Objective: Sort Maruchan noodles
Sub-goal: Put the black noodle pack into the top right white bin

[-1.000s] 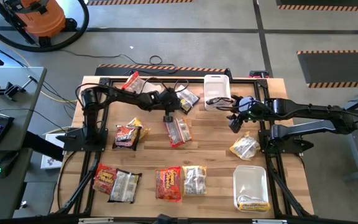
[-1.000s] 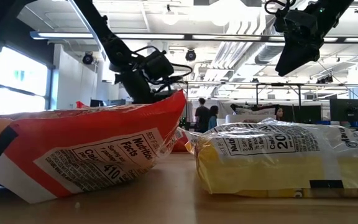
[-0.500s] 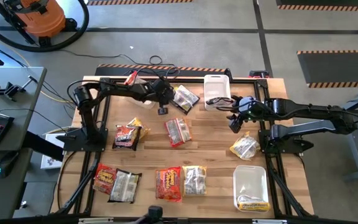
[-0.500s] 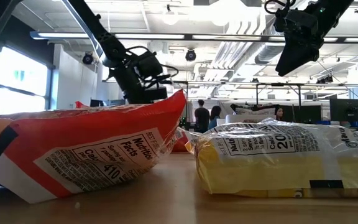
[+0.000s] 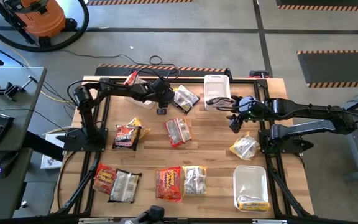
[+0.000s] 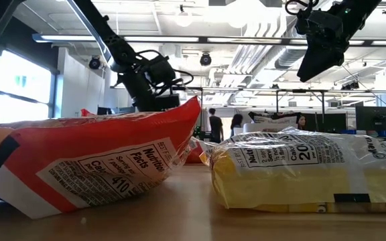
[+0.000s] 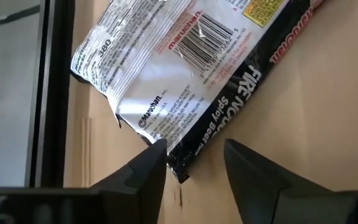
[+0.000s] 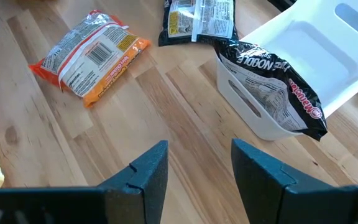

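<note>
Swung toward 12 o'clock, the left hand (image 7: pixel 194 163), fingers apart, should straddle the dark noodle packet (image 7: pixel 191 74) edge squarely before closing.

Both arms hover, left gripper (image 5: pixel 161 110) and right gripper (image 5: pixel 234 126) parted.

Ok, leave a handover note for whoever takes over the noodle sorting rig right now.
Left gripper: open, empty, low over the table beside a dark Fire packet lying near the far edge.
Right gripper: open, empty, hovering by the far white bin.
Done: one dark packet is draped over that bin's rim; the near white bin seems to hold a yellow one.
Left: most packets are loose on the table, including a yellow packet near the right arm, two red ones mid-table, and four along the near edge.
</note>
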Robot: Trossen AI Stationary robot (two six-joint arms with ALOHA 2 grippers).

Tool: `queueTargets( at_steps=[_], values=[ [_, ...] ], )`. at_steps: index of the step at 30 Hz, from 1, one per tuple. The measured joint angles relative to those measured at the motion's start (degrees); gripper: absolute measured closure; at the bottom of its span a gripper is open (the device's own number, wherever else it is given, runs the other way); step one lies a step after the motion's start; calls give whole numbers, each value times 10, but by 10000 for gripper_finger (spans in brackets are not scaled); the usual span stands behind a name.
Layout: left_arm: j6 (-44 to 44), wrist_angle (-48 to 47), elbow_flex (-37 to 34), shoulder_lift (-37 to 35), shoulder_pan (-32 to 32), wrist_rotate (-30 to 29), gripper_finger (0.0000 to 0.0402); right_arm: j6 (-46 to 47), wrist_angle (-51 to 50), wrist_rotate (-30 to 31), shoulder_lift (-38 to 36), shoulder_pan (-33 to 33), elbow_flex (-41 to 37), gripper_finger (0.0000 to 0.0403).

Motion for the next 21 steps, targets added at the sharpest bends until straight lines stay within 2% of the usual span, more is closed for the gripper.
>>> queueTargets(
  at_steps=[6, 11, 17, 21],
  values=[
    [3, -9, 9, -19, -10, -1, 247, 0, 0, 0, 0, 0, 0, 244],
    [-32, -33, 40, -30, -16, 58, 255, -7, 0, 0, 0, 0, 0, 244],
    [-24, -66, 45, -23, 9, 67, 323, -14, 3, 0, 0, 0, 0, 244],
    [-46, -68, 51, -23, 30, 103, 363, -16, 5, 0, 0, 0, 0, 244]
  ],
)
